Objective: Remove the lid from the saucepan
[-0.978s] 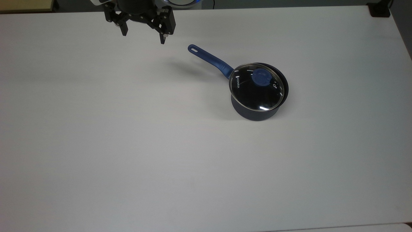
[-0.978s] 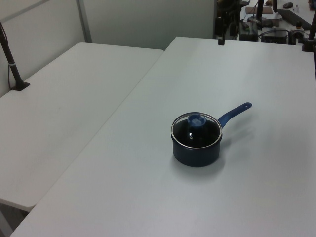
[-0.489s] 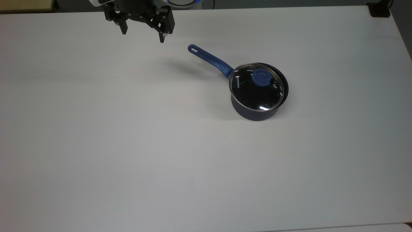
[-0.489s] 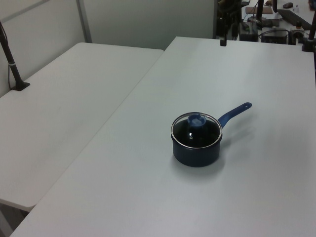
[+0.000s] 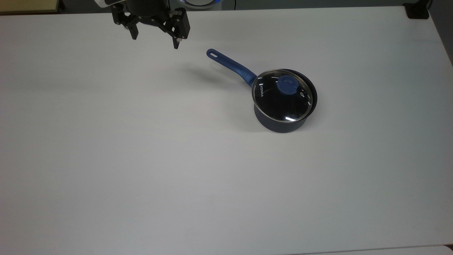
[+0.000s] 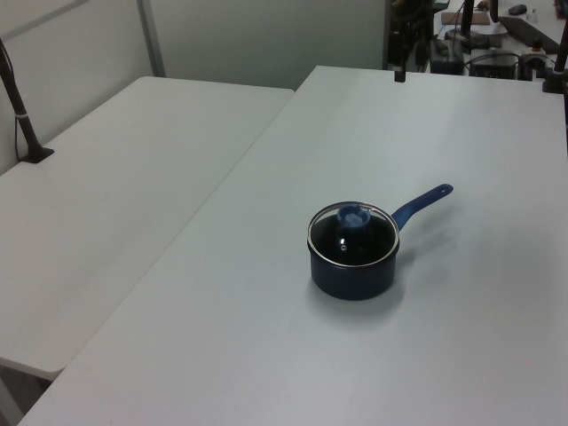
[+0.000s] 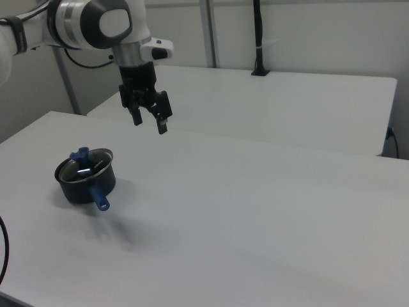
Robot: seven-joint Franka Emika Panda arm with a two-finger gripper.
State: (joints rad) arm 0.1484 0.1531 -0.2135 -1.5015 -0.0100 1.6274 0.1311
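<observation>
Since a second ago the gripper (image 5: 154, 41) has barely moved, its fingertips now sitting almost where they were before in the top view; the saucepan and lid have not shifted at all.

Its two black fingers (image 5: 176, 42) stand spread wide apart with nothing between them, hanging in the air above the white table (image 5: 141, 159). In the right view the gripper (image 7: 149, 120) points downward from the arm's white wrist (image 7: 96, 22), well above the tabletop and off to the right view's right of the pot (a clear stretch of table lies between them).

Moving outward, the saucepan (image 5: 279, 122) rests upright on the table, well apart from the gripper, toward the top view's right and lower down. Its long blue handle (image 5: 231, 65) reaches up and to the top view's left, its slotted tip being the part of the pot nearest the fingers, though still not touching them. The lid (image 5: 282, 95) sits on the saucepan, glass with a thin steel rim, its blue knob (image 5: 286, 84) on top; in the top view the lid looks set slightly off toward the lower left, with a dark crescent of the pot showing past its upper right edge.

In the left view the saucepan (image 6: 351, 275) stands mid-table with the lid (image 6: 352, 235) on it and the handle (image 6: 422, 202) pointing to the left view's upper right. A second white table (image 6: 115, 204) adjoins on the left view's left.
</observation>
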